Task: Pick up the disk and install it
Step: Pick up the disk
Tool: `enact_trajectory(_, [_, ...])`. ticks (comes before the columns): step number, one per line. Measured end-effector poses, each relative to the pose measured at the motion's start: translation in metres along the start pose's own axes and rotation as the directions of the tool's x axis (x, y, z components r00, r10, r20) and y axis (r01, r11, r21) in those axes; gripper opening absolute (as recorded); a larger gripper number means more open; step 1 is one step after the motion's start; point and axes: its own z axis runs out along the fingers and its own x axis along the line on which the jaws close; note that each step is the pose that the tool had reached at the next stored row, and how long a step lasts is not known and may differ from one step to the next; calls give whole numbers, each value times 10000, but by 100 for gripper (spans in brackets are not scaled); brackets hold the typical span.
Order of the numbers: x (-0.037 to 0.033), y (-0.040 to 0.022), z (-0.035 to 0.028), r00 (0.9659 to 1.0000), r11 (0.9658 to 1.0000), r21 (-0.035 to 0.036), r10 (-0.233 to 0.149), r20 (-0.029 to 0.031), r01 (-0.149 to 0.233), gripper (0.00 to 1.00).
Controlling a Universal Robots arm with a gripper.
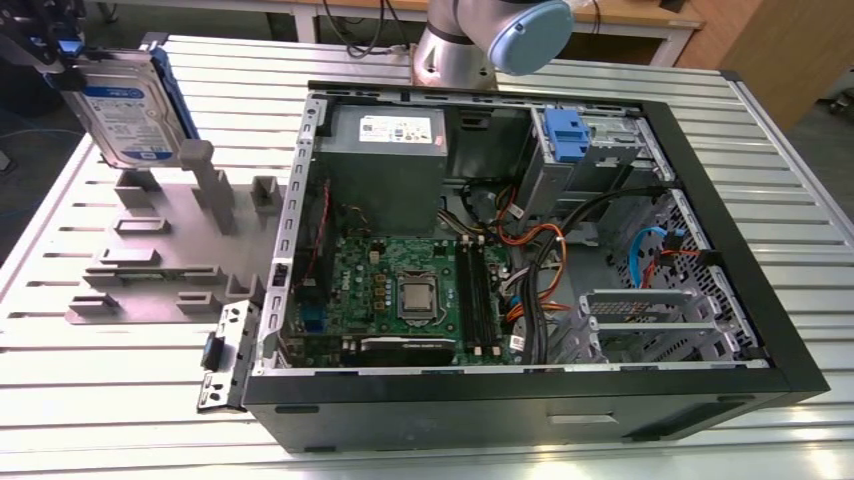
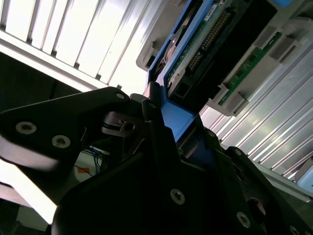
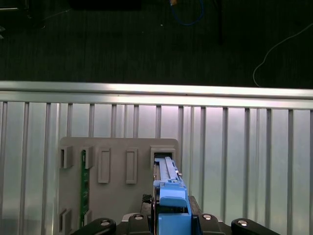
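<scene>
While the end effector (image 1: 56, 50) clamps it, the disk (image 1: 131, 110) stands upright.

one disk (image 1: 127, 110) and one hand (image 1: 56, 55) at the upper left of the exterior view. one open computer case (image 1: 534, 400) at centre right, holding one grey power box (image 1: 387, 140), one motherboard (image 1: 400, 290) and one blue latch (image 1: 566, 135). one grey rack (image 1: 147, 275) at the left, on one slatted desk (image 1: 107, 400).

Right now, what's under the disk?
The disk, held in the gripper, is over the grey rack on the slatted table. In the first wrist view, a slot lies right below it; the disk hides the slot's inside.
</scene>
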Motion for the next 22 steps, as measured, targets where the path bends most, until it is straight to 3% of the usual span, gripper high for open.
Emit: enact_trajectory(22, [-1,1,-104,10000,10000,0,2,-6,-2,36])
